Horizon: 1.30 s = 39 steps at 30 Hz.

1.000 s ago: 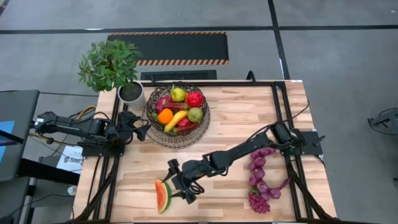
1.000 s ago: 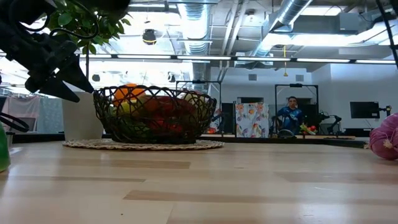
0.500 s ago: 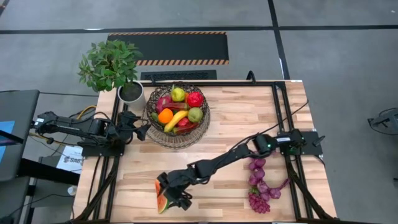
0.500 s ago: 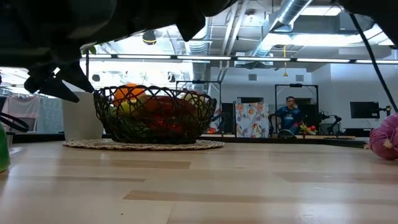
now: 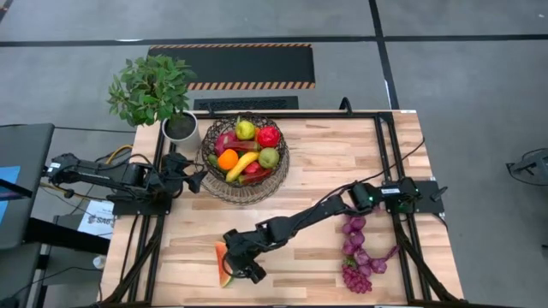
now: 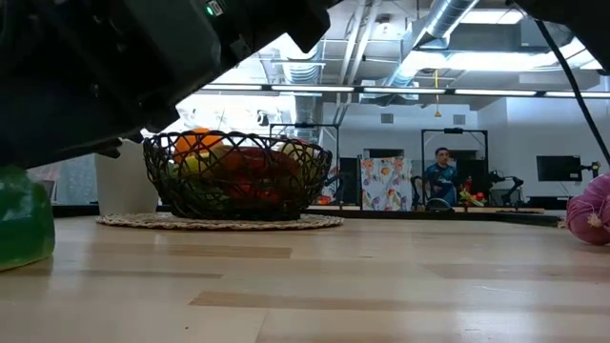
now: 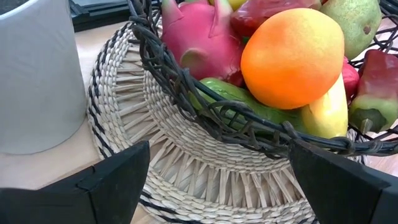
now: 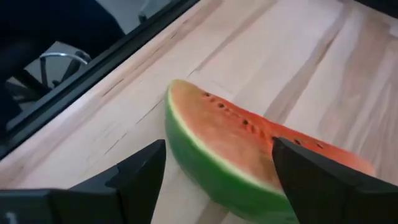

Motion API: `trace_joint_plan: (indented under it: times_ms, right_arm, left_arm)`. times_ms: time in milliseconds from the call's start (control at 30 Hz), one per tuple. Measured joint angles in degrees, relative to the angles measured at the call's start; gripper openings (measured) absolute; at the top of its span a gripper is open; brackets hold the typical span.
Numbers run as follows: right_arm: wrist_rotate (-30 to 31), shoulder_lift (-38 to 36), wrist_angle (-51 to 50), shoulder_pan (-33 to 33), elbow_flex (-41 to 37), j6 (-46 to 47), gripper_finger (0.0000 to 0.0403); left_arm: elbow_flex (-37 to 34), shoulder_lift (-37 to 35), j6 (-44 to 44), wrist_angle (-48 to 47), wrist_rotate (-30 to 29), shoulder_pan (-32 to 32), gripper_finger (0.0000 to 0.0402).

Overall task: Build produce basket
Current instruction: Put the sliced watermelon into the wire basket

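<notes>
Overhead, the wooden table point(image 5: 325, 171) carries the basket point(image 5: 214, 184) at its far left, seated on a woven mat point(image 7: 155, 162) beside a white plant pot point(image 5: 181, 128). Within the basket lie the orange point(image 5: 227, 159), banana point(image 5: 241, 165), pear point(image 5: 246, 129), a red pepper point(image 5: 269, 136), a pink dragon fruit point(image 7: 196, 37) and a cucumber point(image 7: 236, 102). The purple grapes point(image 5: 358, 252) trail along the near right side of the table, well apart from the basket. The watermelon slice point(image 5: 221, 263) sits at the near edge, left of centre, its green rind turned toward the arm. The right gripper point(image 5: 243, 266) is stretched across the table and lowered onto this slice; its fingers point(image 8: 311, 180) stand apart, one on either side of the red flesh, not visibly pressing it. The left gripper point(image 5: 193, 178) waits just beside the basket's left rim, its fingers point(image 7: 118, 180) spread wide and holding nothing.
</notes>
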Motion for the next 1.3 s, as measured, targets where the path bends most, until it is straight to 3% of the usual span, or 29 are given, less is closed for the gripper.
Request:
trace_joint_plan:
  times_ms: [267,900,1067,1300]
  right_arm:
    - [6.18,-0.11,-1.85,-0.08,0.04,3.79,0.0259]
    - [6.18,0.12,-5.38,0.14,2.37,7.04,0.004]
    - [6.16,0.59,-9.66,0.42,7.1,7.04,0.0013]
    - [5.92,0.66,-16.22,0.39,13.59,6.65,0.0005]
  left_arm:
    - [0.0,0.01,0.31,-0.17,0.05,0.0,0.0368]
    - [0.0,0.01,0.46,-0.24,0.19,0.0,0.0368]
    - [0.0,0.0,0.46,-0.25,0.41,-0.01,0.0368]
    - [0.0,0.0,0.46,-0.25,0.43,0.0,0.0368]
